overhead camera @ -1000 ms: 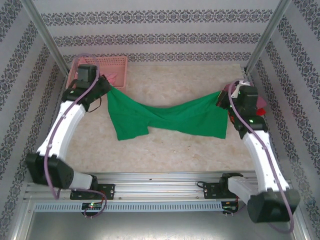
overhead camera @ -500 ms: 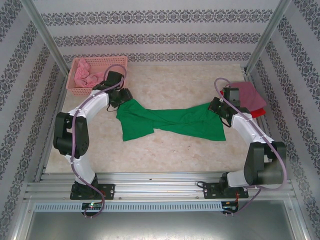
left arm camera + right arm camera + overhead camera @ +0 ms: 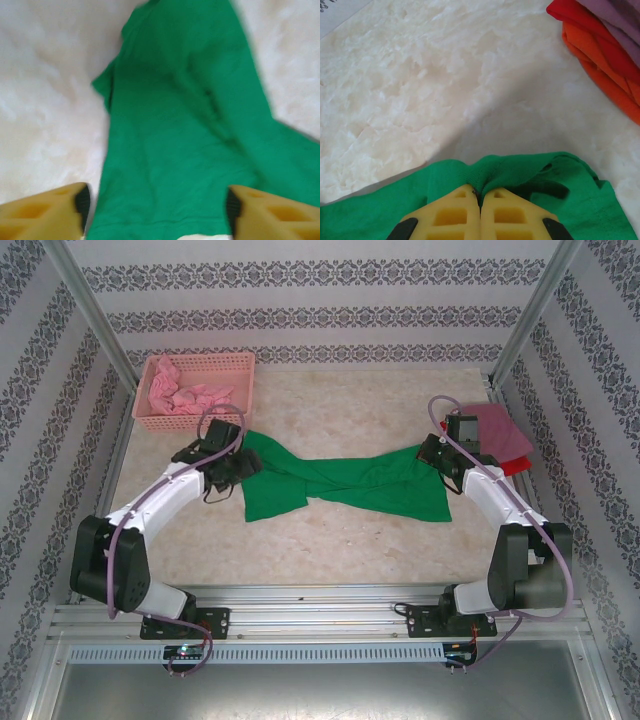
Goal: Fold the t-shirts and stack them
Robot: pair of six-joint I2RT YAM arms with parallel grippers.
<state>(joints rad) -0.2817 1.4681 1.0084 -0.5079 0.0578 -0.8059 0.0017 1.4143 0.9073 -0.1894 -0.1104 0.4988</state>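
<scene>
Pale marbled table. Twisted across its middle, green t-shirt, seemingly drawn out lengthwise for flattening. At right edge, folded stack waiting; pink basket far left. On shirt's right end, right gripper pinched together, anchoring it; left gripper parted, holding nothing, above left end.

Overhead, 2 wrist close-ups; shared t-shirt

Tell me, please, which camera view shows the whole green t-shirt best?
The top external view: the green t-shirt lies there nearly complete, spread sideways and twisted in the middle. The left wrist view gives a blurred close part of it beyond open jaws. The right wrist view gives the bunched edge pinched in shut jaws.
</scene>
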